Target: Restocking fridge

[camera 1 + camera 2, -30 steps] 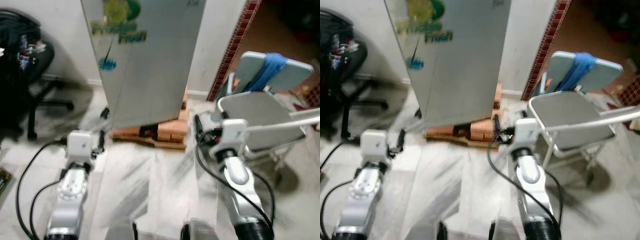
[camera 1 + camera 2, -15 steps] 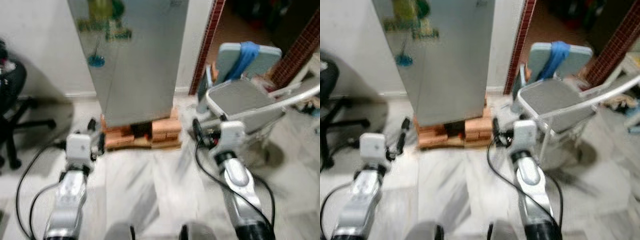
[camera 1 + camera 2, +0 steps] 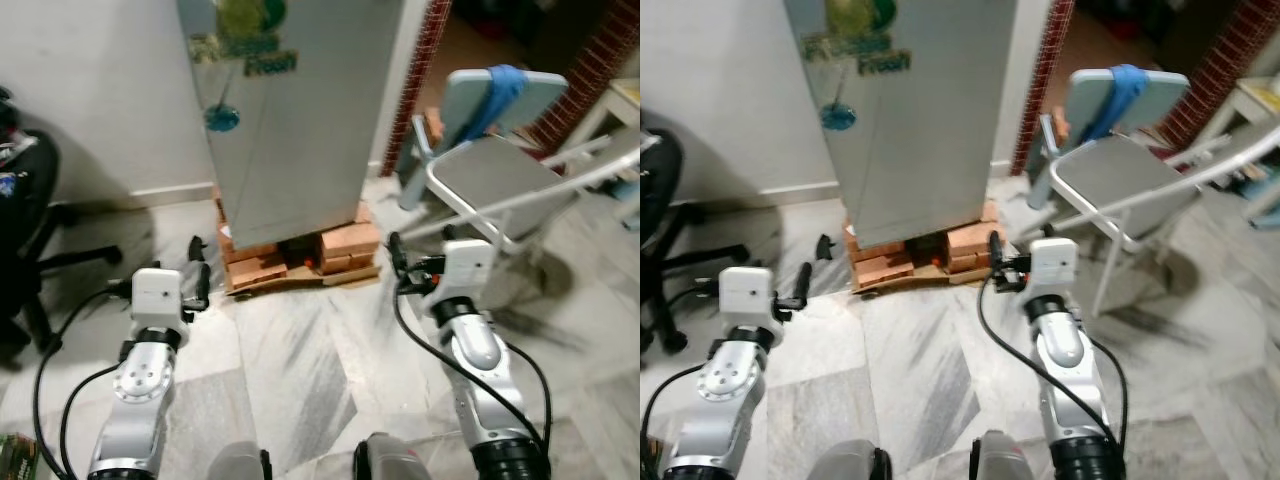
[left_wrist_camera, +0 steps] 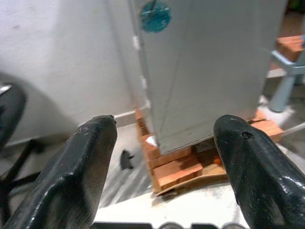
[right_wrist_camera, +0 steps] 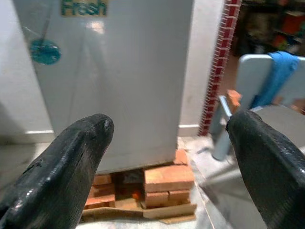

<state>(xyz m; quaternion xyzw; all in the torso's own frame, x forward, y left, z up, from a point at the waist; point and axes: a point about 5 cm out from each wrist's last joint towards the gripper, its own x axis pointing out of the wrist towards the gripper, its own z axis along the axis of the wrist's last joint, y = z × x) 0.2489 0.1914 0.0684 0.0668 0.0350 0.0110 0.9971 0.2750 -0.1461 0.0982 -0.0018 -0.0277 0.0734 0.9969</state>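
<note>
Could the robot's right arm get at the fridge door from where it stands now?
Probably not yet. The right gripper hangs low with open jaws, short of the fridge; bare floor lies between, nothing blocks.

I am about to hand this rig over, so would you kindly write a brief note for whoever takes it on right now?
Left gripper: open, holding nothing, held low and pointing at the fridge.
Right gripper: open, holding nothing, likewise aimed at the fridge.
Fridge: straight ahead, door shut, standing on bricks.
Grey folding chair with a blue cloth stands to the fridge's right; black office chair on the left.
Done: robot faces the fridge.
Left: open the door and restock; no stock is in hand.
</note>
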